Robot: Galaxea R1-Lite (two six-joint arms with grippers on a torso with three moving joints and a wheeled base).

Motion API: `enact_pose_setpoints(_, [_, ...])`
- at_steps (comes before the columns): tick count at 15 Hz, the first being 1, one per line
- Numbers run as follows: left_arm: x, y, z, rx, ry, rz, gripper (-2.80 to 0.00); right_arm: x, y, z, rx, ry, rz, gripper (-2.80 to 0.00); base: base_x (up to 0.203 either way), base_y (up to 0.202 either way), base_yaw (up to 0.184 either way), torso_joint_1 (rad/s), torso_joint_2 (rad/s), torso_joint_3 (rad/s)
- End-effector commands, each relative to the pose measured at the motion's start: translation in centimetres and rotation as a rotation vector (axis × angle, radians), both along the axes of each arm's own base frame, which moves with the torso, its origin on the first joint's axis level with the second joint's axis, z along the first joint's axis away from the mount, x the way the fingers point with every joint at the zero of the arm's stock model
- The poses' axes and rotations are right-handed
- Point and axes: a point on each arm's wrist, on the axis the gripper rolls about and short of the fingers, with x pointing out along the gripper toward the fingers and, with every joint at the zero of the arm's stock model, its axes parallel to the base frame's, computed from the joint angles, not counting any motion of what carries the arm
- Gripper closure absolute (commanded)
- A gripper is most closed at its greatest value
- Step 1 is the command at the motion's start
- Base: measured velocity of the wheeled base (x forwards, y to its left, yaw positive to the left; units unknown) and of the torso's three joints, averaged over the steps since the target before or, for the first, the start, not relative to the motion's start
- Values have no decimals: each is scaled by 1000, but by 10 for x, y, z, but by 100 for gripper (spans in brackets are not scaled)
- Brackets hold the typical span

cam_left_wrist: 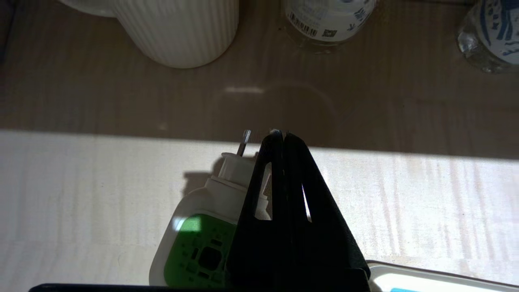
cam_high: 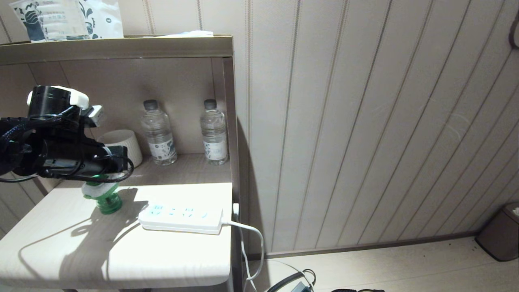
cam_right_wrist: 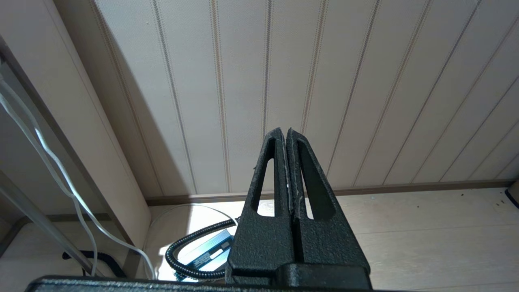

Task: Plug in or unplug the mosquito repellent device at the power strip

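Note:
The mosquito repellent device (cam_high: 103,196), a green bottle under a white-and-green cap, stands on the white table (cam_high: 121,251), apart from the power strip and to its left. My left gripper (cam_high: 121,162) hovers just over it, shut. In the left wrist view the black fingers (cam_left_wrist: 259,194) lie across the plug end of the device (cam_left_wrist: 194,243). One prong (cam_left_wrist: 245,142) shows beside them and the other is mostly hidden behind them. I see no grip on it. The power strip (cam_high: 180,215) lies flat with nothing plugged into it. My right gripper (cam_right_wrist: 286,132) is shut and empty, low by the wall.
Two clear water bottles (cam_high: 159,134) (cam_high: 214,134) and a white ribbed cup (cam_high: 123,144) stand on the wooden shelf behind the table. The shelf's side panel (cam_high: 229,121) bounds the right. The strip's white cord (cam_high: 251,235) hangs to the floor. A bin (cam_high: 500,233) sits far right.

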Motion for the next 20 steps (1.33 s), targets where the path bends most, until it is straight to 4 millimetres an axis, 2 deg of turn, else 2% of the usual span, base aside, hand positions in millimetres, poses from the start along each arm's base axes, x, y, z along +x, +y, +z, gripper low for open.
enact_pose_setpoints(1, [-2, 0, 5, -3, -17, 1, 0, 0, 0, 0, 0, 0, 2, 0, 0, 0, 0, 0, 0, 0])
enact_pose_setpoints(5, [-6, -9, -7, 12, 38, -35, 0, 0, 0, 0, 0, 0, 0, 0, 0, 0, 0, 0, 0, 0])
enact_pose_setpoints(8, [-2, -10, -15, 18, 65, -41, 0, 0, 0, 0, 0, 0, 0, 0, 0, 0, 0, 0, 0, 0])
enact_pose_setpoints(13, [4, -10, -16, 19, 55, -33, 0, 0, 0, 0, 0, 0, 0, 0, 0, 0, 0, 0, 0, 0])
enact_pose_setpoints(20, [7, 1, -14, 15, 43, 6, 0, 0, 0, 0, 0, 0, 0, 0, 0, 0, 0, 0, 0, 0])
